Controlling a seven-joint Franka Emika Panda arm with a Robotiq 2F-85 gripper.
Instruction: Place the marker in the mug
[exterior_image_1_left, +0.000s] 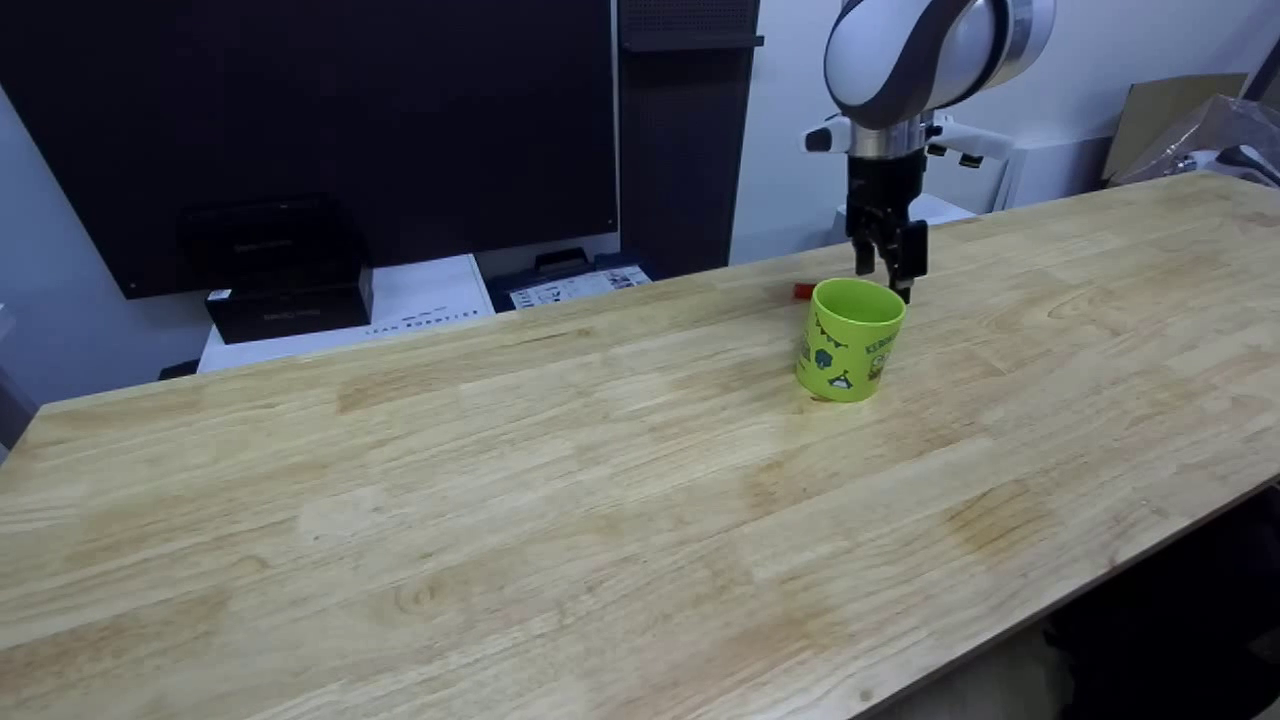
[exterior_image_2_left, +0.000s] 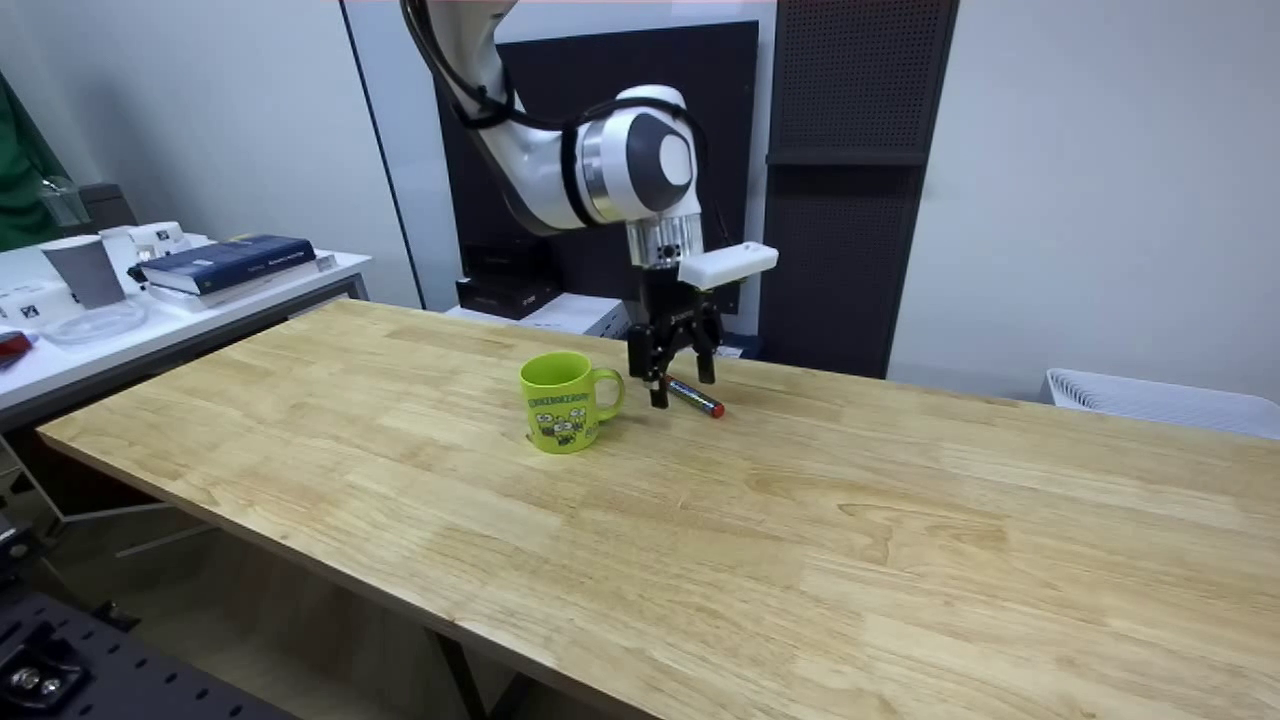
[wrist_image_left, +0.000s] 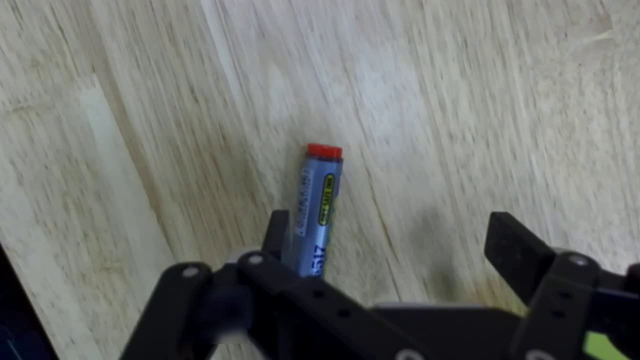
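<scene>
Lab, robot arm (exterior_image_2_left: 600, 165), perforated panel (exterior_image_2_left: 858, 90)

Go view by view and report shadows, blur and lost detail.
Wrist view: a soft shadow lies on the table between the fingers, and digits on the marker are legible; in an exterior view, the upper box nearly vanishes against the dark panel; in an exterior view, small lettering on the mug is too soft to read surely.

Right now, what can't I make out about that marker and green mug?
Lower end of the marker, wrist view: hidden by the gripper.
Most of the marker, in an exterior view: behind the mug, only red showing.
Inside bottom of the mug, both exterior views: hidden by its wall.
Most of the mug, wrist view: cut off by the bottom edge and covered by the gripper.
</scene>
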